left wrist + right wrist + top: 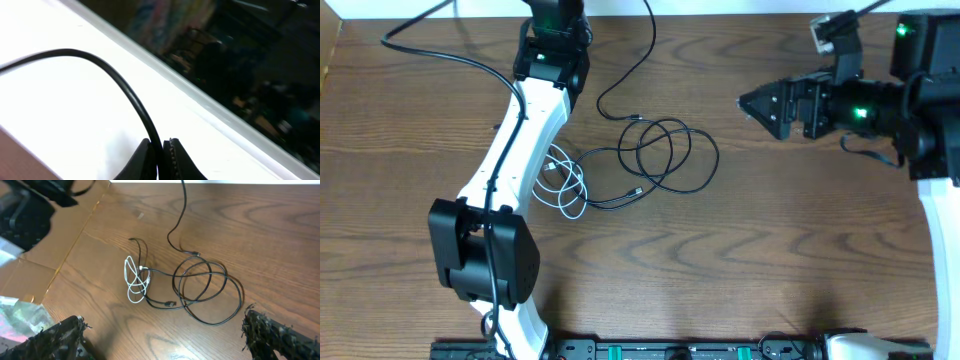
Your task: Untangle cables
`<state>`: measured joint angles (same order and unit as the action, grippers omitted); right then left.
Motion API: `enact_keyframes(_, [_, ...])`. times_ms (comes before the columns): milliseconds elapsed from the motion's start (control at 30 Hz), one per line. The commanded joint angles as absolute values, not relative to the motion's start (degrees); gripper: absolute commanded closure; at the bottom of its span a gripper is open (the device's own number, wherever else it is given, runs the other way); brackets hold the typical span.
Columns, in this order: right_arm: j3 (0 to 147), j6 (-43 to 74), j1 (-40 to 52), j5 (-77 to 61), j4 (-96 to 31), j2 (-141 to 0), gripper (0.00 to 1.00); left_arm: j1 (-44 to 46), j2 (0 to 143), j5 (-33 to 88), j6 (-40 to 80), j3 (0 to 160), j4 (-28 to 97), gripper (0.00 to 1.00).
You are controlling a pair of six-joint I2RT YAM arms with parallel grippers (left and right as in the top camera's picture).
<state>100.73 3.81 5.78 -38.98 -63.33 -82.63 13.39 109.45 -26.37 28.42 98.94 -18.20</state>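
Overhead puts the tangle mid-table: the black loops (670,155) lie ahead of your right gripper (160,322), straight off its fingertips. The white cable (565,185) is bunched just past them on the far side, close beside the left forearm. The right gripper stands wide apart and holds nothing.

The left wrist view shows your left gripper (161,155) pinched closed on a black cable (125,90), which arcs up and away from the fingertips. That hand sits off the top edge of the overhead, so you cannot trace the grip there. A black strand (642,50) does run down from that edge to a plug at the near rim of the loops, and it is likely the same cable.

If so, its long axis runs from the left hand back toward the pile, and pulling further along that line should draw the strand clear. The right gripper is the nearer one to the loops, which lie flat on the table (280,240) ahead of and below its fingertips. A descent onto them to pin the pile looks the natural counter-hold. Mind the crossing where black meets white; a pull could drag the white bundle along.
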Motion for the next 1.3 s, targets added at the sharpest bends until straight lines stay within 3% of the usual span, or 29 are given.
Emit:
enact_keyframes(0, [100.4, 2.9, 6.9, -39.4, -63.0, -84.6, 0.01, 13.9, 107.4, -11.0, 27.3, 101.5, -18.7, 0.90])
enact_keyframes(100, [100.4, 3.0, 7.7, -39.4, -63.1, -86.2, 0.01, 14.3, 107.4, -5.0, 28.8, 101.7, -18.5, 0.91])
enact_keyframes(333, [100.4, 3.1, 9.0, -39.4, -64.1, -87.9, 0.01, 11.8, 110.6, -5.6, 25.0, 101.7, -13.8, 0.92])
enact_keyframes(633, [100.4, 2.7, 9.0, -36.1, -68.7, -87.9, 0.01, -4.4, 115.8, -5.7, 17.8, 101.7, -8.7, 0.91])
enact_keyframes(667, [100.4, 2.7, 9.0, -35.5, -68.8, -87.9, 0.01, -5.7, 116.2, -5.7, 16.9, 101.7, -7.4, 0.83])
enact_keyframes(733, [100.4, 2.7, 9.0, -35.4, -68.6, -87.9, 0.01, -8.6, 117.2, -5.7, 16.2, 101.7, -4.6, 0.50])
enact_keyframes(867, [100.4, 3.2, 9.0, -35.5, -68.4, -87.9, 0.01, -13.8, 118.5, -5.1, 16.1, 101.7, 0.8, 0.25])
enact_keyframes(933, [100.4, 3.4, 9.0, -35.5, -68.7, -87.9, 0.01, -16.2, 118.7, -4.9, 16.1, 101.7, 3.5, 0.07])
enact_keyframes(1267, [100.4, 3.4, 9.1, -35.5, -69.1, -87.9, 0.01, -21.8, 118.3, -4.9, 16.1, 101.7, 24.1, 0.06])
